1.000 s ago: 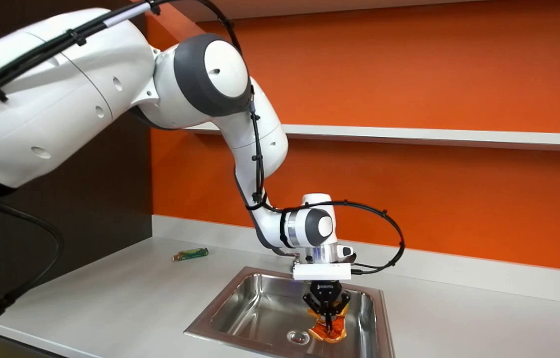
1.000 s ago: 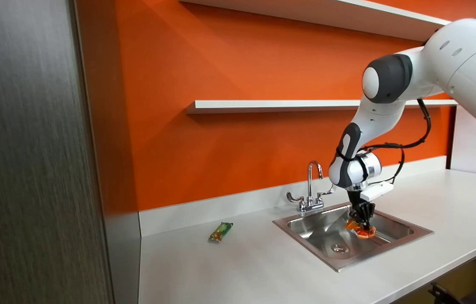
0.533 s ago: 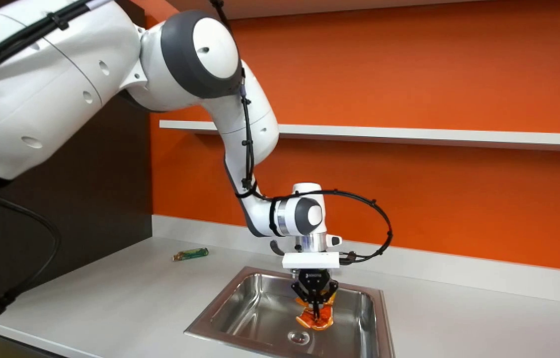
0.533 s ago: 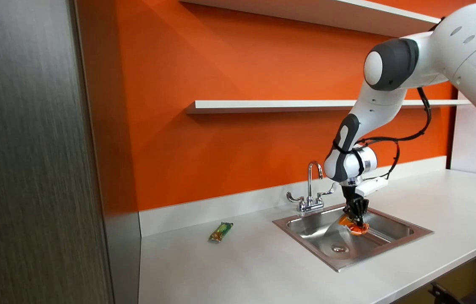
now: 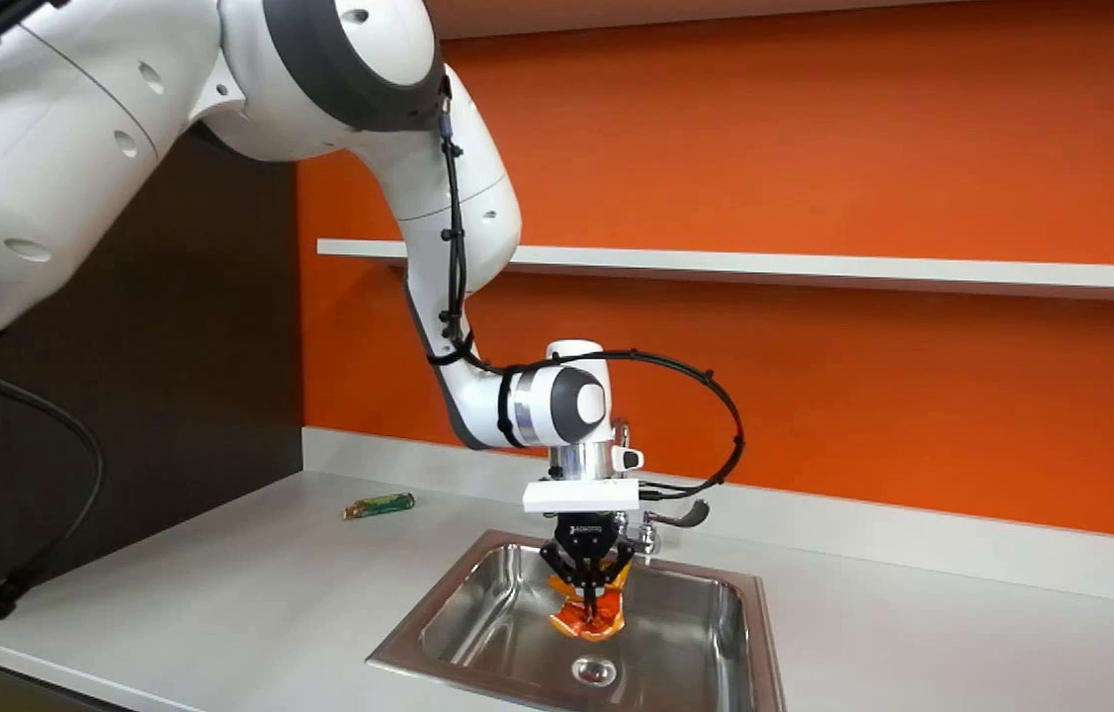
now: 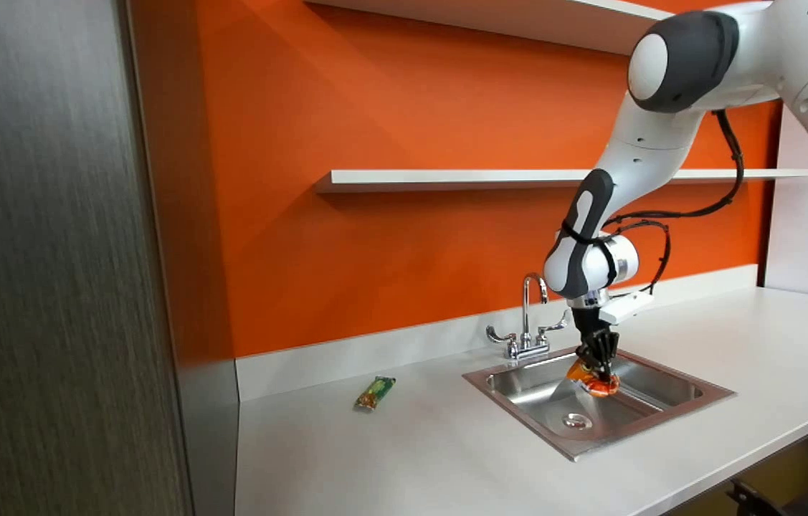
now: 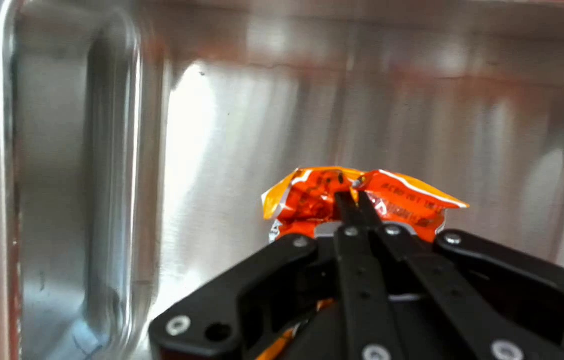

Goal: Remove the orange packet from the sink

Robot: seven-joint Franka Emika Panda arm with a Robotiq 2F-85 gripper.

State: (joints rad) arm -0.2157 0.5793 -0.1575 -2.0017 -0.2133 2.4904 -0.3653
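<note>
The orange packet [image 5: 571,621] is crinkled, with red and yellow parts. My gripper [image 5: 590,615] points down, shut on the packet's middle, with packet ends sticking out on both sides. In an exterior view the packet [image 6: 580,374] hangs from the gripper [image 6: 605,375] over the sink [image 6: 511,405]. The steel sink [image 5: 762,633] has its round drain below and in front of the packet. In the wrist view the fingertips [image 7: 354,197] pinch the packet [image 7: 409,202] above the sink floor [image 7: 241,135]. Part of the packet is hidden behind the fingers.
A chrome faucet [image 6: 525,322] stands behind the sink; a handle [image 5: 690,514] shows behind my gripper. A small green object [image 5: 379,505] lies on the countertop [image 5: 250,583]. A white shelf [image 5: 764,265] runs along the orange wall. A dark panel [image 6: 52,258] stands at the side.
In both exterior views my gripper and the packet have moved left and up together. The grip looks the same. The green object has not moved.
</note>
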